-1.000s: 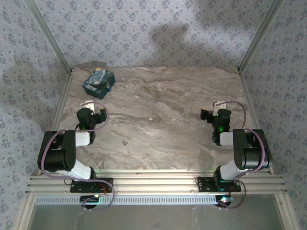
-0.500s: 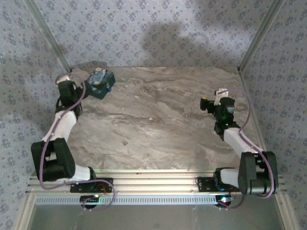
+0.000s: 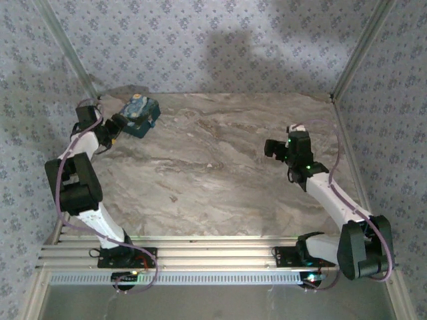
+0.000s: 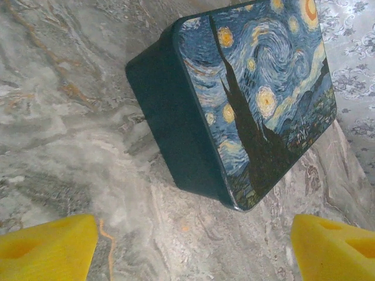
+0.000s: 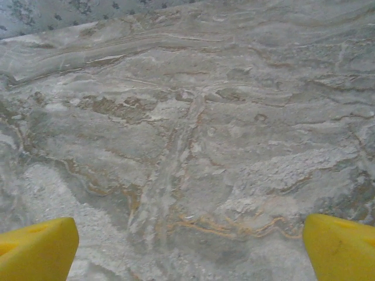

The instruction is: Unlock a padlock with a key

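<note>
Left gripper (image 4: 190,250), yellow fingers (image 4: 47,249) spread wide, nothing between them, faces box (image 4: 252,99) just ahead. Box, dark blue block with swirly yellow-and-blue print, rests on marble table (image 3: 220,173) at far left corner. Right gripper (image 5: 187,252), jaws equally wide, empty, hangs above bare marble on right side, well apart from box

box (image 3: 138,115) on table (image 3: 220,173), far-left corner
</note>
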Motion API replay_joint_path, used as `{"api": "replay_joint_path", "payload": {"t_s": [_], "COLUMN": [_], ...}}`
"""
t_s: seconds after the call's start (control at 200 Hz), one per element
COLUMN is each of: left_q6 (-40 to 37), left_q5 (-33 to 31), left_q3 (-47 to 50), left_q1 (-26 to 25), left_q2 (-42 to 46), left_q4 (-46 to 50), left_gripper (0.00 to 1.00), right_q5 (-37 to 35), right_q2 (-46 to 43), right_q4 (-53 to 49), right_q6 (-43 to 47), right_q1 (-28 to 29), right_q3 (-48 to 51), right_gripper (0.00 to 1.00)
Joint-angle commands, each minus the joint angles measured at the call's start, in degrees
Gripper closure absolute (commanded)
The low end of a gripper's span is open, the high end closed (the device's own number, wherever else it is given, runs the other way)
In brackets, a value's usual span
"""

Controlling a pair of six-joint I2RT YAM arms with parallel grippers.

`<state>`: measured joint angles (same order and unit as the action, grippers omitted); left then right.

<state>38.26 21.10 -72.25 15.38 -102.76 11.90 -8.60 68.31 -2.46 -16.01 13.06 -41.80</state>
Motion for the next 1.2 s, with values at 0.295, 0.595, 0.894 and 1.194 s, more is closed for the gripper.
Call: {"api": "replay_joint_path", "payload": {"t_s": [0.295,0.595,0.894,1.194], "left_q6": [3.95,6.72,4.53,1.99], "left_q5": [5.14,4.33,4.22,0.12], "left_q3": [-12.32,-9.88,3.25,6.71], "left_q1": [-2.92,-5.97,-9.62,-26.98], "left_q2": [-12.52,-15.52,-8.01,-4.48], "left_q4": [-0.74,-2.78,-3.61,-1.03], "left_gripper": [0.23,0.41,0.44,0.43], "right_q5": [-3.09,-3.35,-3.37,-3.15], "right_q2": [5.02,6.57,1.41,-3.82], "right_q4": [-4.78,-8.28,-13.52,-21.12], "right_q6": [-3.94,-3.71,-4.67,-7.61], "right_q1": [3.53,5.28,6.36,6.54], "right_q3": [-6.16,-9.38,-10.18,-10.20], "right_gripper": [0.00,0.00,0.00,0.00]}}
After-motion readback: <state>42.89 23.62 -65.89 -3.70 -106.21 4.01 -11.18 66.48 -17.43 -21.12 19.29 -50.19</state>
